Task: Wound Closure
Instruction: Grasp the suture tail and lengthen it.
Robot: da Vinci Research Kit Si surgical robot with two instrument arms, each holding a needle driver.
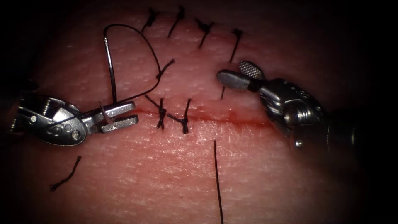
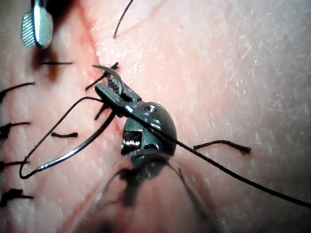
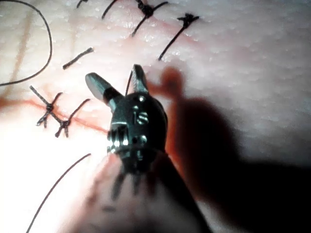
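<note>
Steel jaws of the left gripper (image 1: pixel 124 116) stand only slightly parted and clamp the curved needle (image 1: pixel 110 70) near its pointed end; the point sticks out just past the jaws. The needle rises clear of the tissue (image 1: pixel 257 174), to the left of the stitched part of the cut (image 1: pixel 232 119), and is not in the tissue. From its blunt end the thread (image 1: pixel 145 45) arcs over and comes back down to the left gripper's jaws.

Well apart on the right, the right gripper (image 1: pixel 238 74) hovers above the cut with its jaws spread wide, holding nothing.

Two knotted stitches (image 1: pixel 172 116) cross the cut, and red fluid (image 1: pixel 248 121) lines the cut to their right. Four more knotted stitches (image 1: pixel 192 27) run along the tissue's far edge. One loose cut end of thread (image 1: pixel 66 176) lies near the tissue's near-left corner, and one straight strand (image 1: pixel 217 182) runs to the near edge.

The left wrist view adds a taut thread (image 2: pixel 233 172) running across the left gripper (image 2: pixel 109 85) and away over the tissue. The right wrist view shows the right gripper (image 3: pixel 119 80) with both open jaws free of everything.
</note>
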